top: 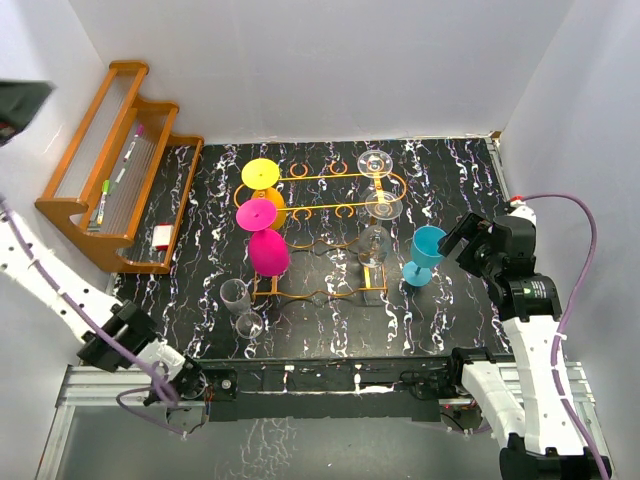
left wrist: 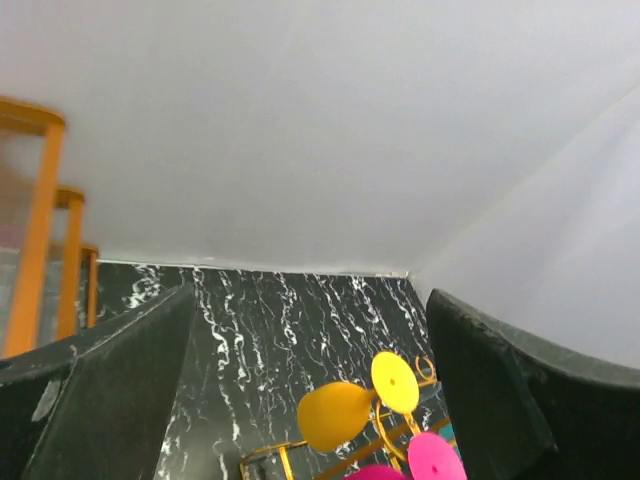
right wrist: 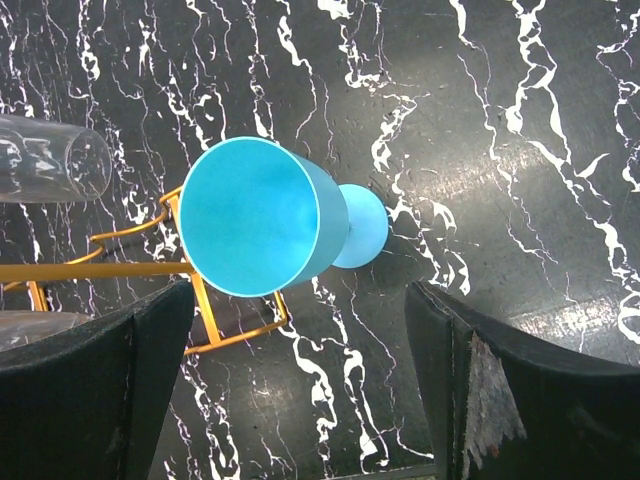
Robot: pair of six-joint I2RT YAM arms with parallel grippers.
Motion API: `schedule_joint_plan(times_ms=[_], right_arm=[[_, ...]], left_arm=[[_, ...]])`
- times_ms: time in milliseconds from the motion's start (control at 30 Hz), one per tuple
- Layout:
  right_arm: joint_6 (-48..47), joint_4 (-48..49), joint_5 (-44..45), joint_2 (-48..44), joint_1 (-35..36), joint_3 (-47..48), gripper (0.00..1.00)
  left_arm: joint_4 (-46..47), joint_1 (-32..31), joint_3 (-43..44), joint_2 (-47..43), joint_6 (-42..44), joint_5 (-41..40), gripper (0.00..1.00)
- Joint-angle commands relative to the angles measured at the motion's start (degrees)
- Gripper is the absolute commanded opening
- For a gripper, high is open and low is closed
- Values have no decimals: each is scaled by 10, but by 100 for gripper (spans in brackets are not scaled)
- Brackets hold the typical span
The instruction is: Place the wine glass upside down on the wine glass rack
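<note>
A blue wine glass [top: 425, 254] stands upright on the black marble mat just right of the gold wire wine glass rack [top: 322, 243]. In the right wrist view the blue glass [right wrist: 262, 216] sits straight below, its mouth facing up, between and ahead of the spread fingers. My right gripper [top: 462, 238] is open and empty, hovering just right of the glass. The rack holds a yellow glass [top: 262, 180], a pink glass [top: 266, 245] and clear glasses [top: 378, 185], all hung upside down. My left gripper [top: 190, 385] is open and empty high up at the left.
An orange slatted wooden rack [top: 118, 165] stands at the back left with pens on it. Two clear glasses [top: 240, 305] stand on the mat in front of the wire rack. White walls close in the back and both sides.
</note>
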Motion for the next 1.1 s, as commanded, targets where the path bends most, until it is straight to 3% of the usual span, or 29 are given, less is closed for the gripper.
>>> schedule_joint_plan(times_ms=[0,200,333,400,533,733,1067], right_arm=[[11,36,8,3,1,14,88],[0,36,25,-4,1,19,88],[10,42,6,2,1,0,85],[14,51,1,0,1,-12,79],[16,66,1,7,1,-24,70],[-2,95,15,50,1,-26,47],[-14,125,54,101,1,-26,45]], left_arm=[[-445,-226,49,46,364,-276,93],[-541,-408,126,84,510,-504,95],[-624,-588,172,123,651,-774,97],[-644,-613,162,125,676,-832,97],[-583,-614,54,33,693,-870,97],[-617,-614,21,-6,681,-870,97],[-623,-614,-7,-23,656,-823,97]])
